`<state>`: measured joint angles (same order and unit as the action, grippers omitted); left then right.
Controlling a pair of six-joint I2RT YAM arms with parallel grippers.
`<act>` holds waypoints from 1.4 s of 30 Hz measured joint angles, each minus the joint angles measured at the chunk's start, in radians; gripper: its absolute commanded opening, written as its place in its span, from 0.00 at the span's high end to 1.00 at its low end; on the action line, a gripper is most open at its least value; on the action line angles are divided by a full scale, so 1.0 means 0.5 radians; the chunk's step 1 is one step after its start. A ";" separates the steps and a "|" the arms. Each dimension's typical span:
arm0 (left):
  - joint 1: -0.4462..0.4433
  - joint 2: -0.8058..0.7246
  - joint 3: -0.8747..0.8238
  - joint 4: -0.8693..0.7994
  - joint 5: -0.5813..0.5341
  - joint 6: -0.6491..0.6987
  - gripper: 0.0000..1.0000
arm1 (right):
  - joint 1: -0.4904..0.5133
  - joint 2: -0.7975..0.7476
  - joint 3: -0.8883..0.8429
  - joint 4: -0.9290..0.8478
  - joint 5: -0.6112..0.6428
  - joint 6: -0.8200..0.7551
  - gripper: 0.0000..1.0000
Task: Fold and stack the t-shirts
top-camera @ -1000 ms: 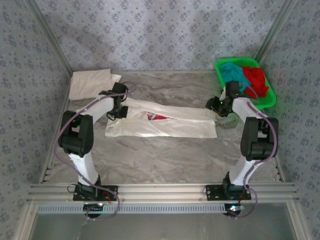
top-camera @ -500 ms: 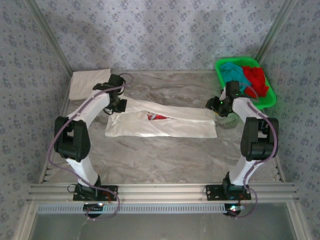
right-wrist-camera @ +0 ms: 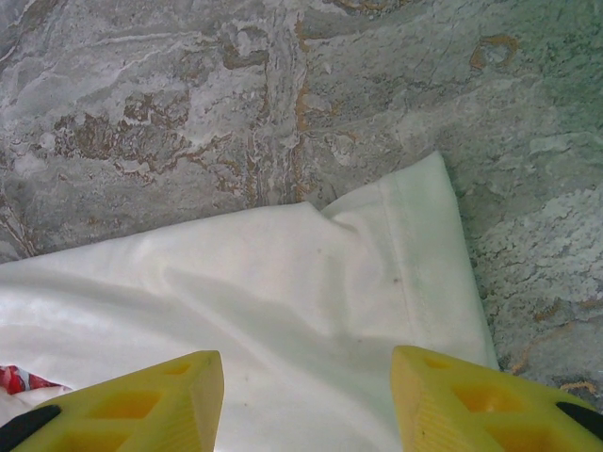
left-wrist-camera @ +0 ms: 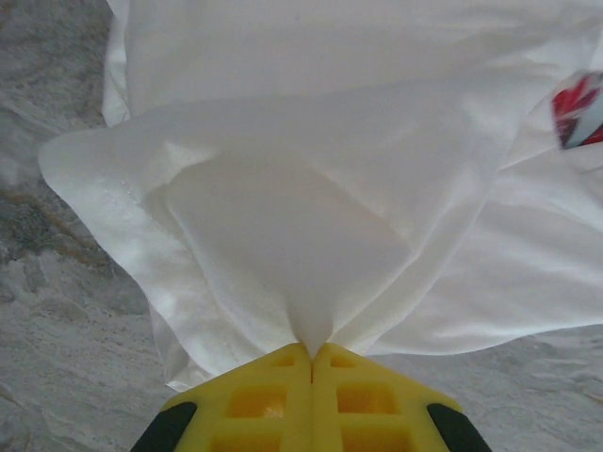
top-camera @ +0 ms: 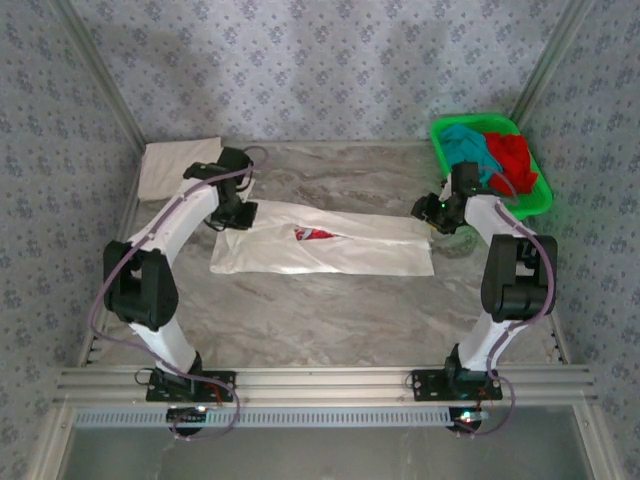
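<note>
Over the last second the left arm has swung its elbow out toward the wall and drawn its claw upward, taking the far edge of the shirt's left end with it; the right arm hasn't budged.

The marble table [top-camera: 330,320] carries the printed white t-shirt [top-camera: 340,250] stretched in a long band across the middle, a bit of red print peeping from the fold. The green basket [top-camera: 541,205] sits in the far right corner with the teal t-shirt [top-camera: 465,145] and red t-shirt [top-camera: 512,155] heaped inside. A folded white t-shirt [top-camera: 178,165] lies in the far left corner.

The left gripper [left-wrist-camera: 313,353] is pinched tight on a peak of the printed shirt's cloth, which drapes down from it in soft folds. The right gripper [right-wrist-camera: 306,377] hovers with its jaws apart over the shirt's right hemmed edge, holding nothing.

That cloth looks light, limp and thin, so it will sag and bunch wherever it isn't held. I'd say the stitched hem corner under the right claw is the place to grab.
</note>
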<state>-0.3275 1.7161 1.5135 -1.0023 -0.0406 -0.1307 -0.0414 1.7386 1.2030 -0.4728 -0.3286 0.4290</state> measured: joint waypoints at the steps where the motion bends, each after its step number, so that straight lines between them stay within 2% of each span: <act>1: 0.000 -0.018 0.008 -0.002 0.009 0.002 0.96 | 0.000 0.000 0.000 0.000 -0.001 0.000 0.48; 2: 0.000 -0.029 0.012 -0.004 0.017 0.008 0.85 | 0.000 0.000 0.000 0.000 -0.001 0.000 0.48; 3: 0.000 -0.031 0.014 -0.005 0.021 0.023 0.66 | 0.000 0.000 0.000 0.001 -0.001 0.000 0.48; 4: 0.000 -0.025 0.014 -0.010 0.021 0.029 0.51 | 0.000 0.000 0.000 0.000 -0.001 0.000 0.48; 12: 0.024 0.008 0.001 -0.027 -0.076 0.037 0.46 | 0.000 0.000 0.000 -0.006 -0.001 0.000 0.48; 15: 0.054 0.008 -0.024 0.017 -0.075 0.049 0.39 | 0.000 0.000 0.000 -0.006 -0.001 0.000 0.48; 16: 0.061 0.013 -0.038 0.032 -0.070 0.055 0.33 | 0.000 0.000 0.000 -0.006 -0.001 0.000 0.48; 20: 0.074 0.059 -0.124 0.125 -0.026 0.082 0.28 | 0.000 0.000 0.000 -0.006 -0.001 0.000 0.48; 25: 0.109 0.240 -0.182 0.258 0.041 0.105 0.30 | 0.000 0.000 0.000 -0.005 -0.002 0.000 0.48; 29: 0.233 0.374 -0.180 0.390 0.079 0.095 0.30 | 0.000 0.000 0.000 -0.005 -0.002 0.000 0.48; 34: 0.328 0.543 -0.042 0.459 0.082 0.072 0.31 | 0.000 0.000 0.000 -0.005 -0.002 0.000 0.48; 40: 0.333 0.705 0.124 0.526 0.072 0.057 0.49 | 0.000 0.000 0.000 -0.018 -0.002 -0.001 0.48; 42: 0.333 0.724 0.125 0.532 0.059 0.066 0.64 | 0.000 0.000 0.000 -0.024 -0.002 -0.001 0.48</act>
<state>-0.1608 2.0781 1.5761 -0.7364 -0.0113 -0.0975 -0.0414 1.7386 1.2030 -0.4847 -0.3294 0.4286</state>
